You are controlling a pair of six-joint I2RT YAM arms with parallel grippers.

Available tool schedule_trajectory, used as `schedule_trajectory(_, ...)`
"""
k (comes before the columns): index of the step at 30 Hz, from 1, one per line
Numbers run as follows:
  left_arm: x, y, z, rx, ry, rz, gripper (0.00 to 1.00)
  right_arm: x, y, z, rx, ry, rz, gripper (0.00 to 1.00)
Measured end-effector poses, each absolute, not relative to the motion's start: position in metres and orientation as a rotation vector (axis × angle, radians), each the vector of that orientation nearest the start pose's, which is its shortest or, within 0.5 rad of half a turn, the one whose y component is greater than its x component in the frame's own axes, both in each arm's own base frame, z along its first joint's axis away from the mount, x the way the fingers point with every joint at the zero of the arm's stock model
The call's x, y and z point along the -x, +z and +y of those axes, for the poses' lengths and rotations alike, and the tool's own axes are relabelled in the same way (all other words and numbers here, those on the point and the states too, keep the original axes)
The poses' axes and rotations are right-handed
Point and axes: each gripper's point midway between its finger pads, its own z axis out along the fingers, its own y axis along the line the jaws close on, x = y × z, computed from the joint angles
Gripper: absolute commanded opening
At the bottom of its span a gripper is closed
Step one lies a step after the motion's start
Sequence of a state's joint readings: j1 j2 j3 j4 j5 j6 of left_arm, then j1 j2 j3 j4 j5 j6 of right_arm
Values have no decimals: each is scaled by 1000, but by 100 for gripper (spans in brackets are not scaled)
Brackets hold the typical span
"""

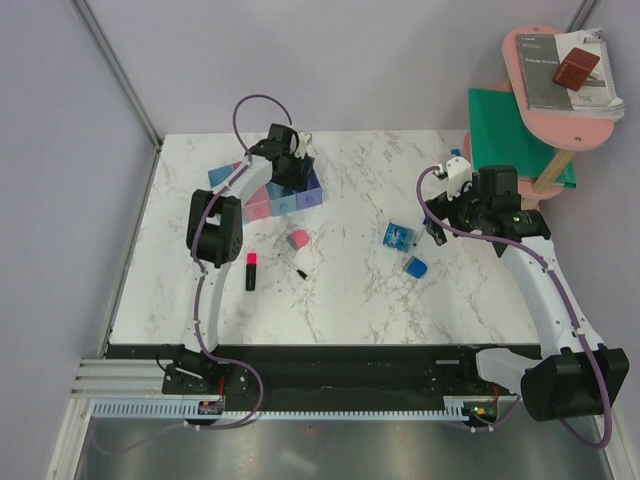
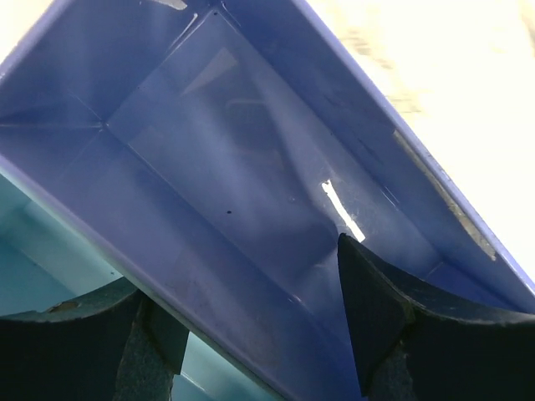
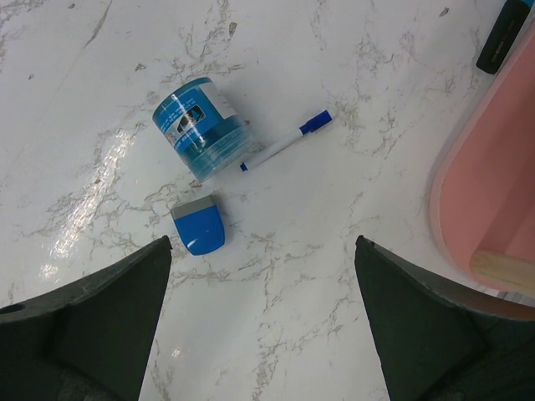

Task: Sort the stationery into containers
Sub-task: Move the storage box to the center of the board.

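Note:
The containers (image 1: 262,197) are a row of four joined bins at the table's back left. My left gripper (image 1: 296,178) is open and empty, low over the purple-blue end bin (image 2: 217,150). Its jaws straddle the wall between that bin and the light blue one (image 2: 33,267). My right gripper (image 1: 438,230) is open and empty, above the marble near a round blue tub, a blue eraser and the blue-capped white marker (image 3: 284,144). The pink-grey eraser (image 1: 297,241), thin black pen (image 1: 293,264) and pink-tipped black marker (image 1: 251,271) lie mid-table.
A pink round shelf (image 1: 560,75) with books stands at the back right, above a green folder (image 1: 505,135). Its pink base (image 3: 489,167) shows at the right edge of the right wrist view. The purple-blue bin's inside shows nothing in it.

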State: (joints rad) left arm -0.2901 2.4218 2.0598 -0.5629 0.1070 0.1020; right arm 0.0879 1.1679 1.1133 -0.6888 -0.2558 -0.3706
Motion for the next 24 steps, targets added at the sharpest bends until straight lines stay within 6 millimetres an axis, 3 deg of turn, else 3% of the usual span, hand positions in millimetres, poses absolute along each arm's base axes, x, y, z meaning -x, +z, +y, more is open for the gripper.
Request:
schedule_trajectory(16,-525,52,-290,-753,-335,2357,72,-314,202,56,645,141,2208,98)
schedule_trajectory(24,-522,44,-329,-810,-367,2321,72,-313,196,54,654,129,2218,98)
